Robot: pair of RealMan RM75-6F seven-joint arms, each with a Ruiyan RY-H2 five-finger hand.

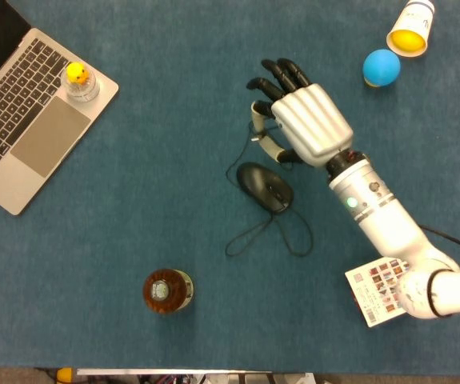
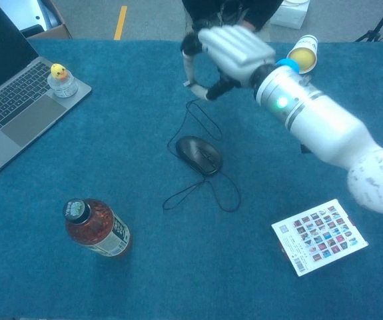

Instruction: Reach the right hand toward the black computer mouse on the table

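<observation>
Hovering above the table, the right hand (image 1: 310, 126) holds nothing, its fingers loosely spread and slightly curled; the black computer mouse (image 1: 265, 187) lies on the blue table (image 1: 174, 96) just below and left of it, cable looped beside; judging by the earlier pictures, the hand has lifted and is moving away from the mouse.

mouse (image 1: 265, 186) 1 | laptop (image 1: 23, 112) 1 | bottle (image 1: 166, 291) 1 | ball (image 1: 382, 67) 1 | cup (image 1: 411, 29) 1 | card (image 1: 380, 288) 1

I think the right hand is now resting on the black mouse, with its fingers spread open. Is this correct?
Not quite. The right hand does not rest on the black mouse; the chest view shows it raised above the table, clear of the mouse. Its fingers are spread open and hold nothing.
</observation>
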